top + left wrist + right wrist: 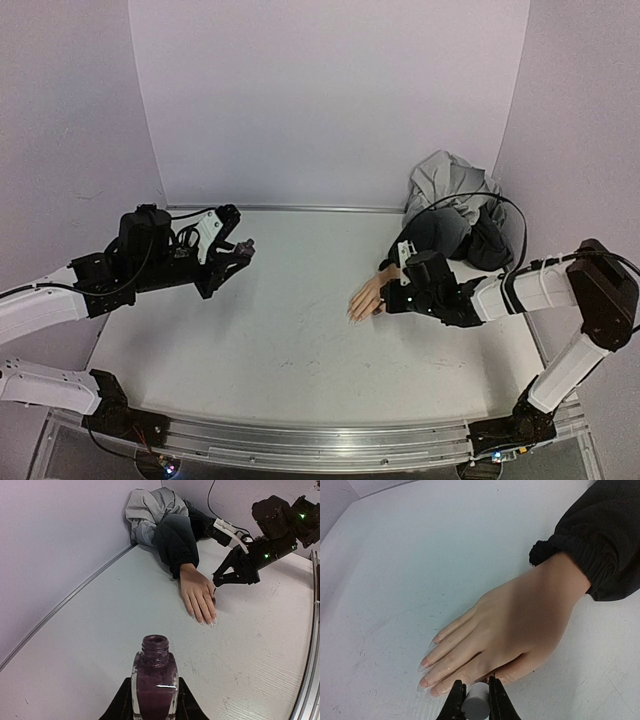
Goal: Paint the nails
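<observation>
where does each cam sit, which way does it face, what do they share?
Top external: above and behind the robot, looking down the table to the back wall; left arm and right arm show.
Left wrist: faces across to the mannequin hand; left gripper clamps an open polish bottle.
Right wrist: looks down on the hand; right gripper clamps a white cap.
Shared: all three see the hand.

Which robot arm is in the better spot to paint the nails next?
Right. The right tool grips the white brush cap beside the nails of the mannequin hand; the left tool holds the open polish bottle, far from them.
</observation>
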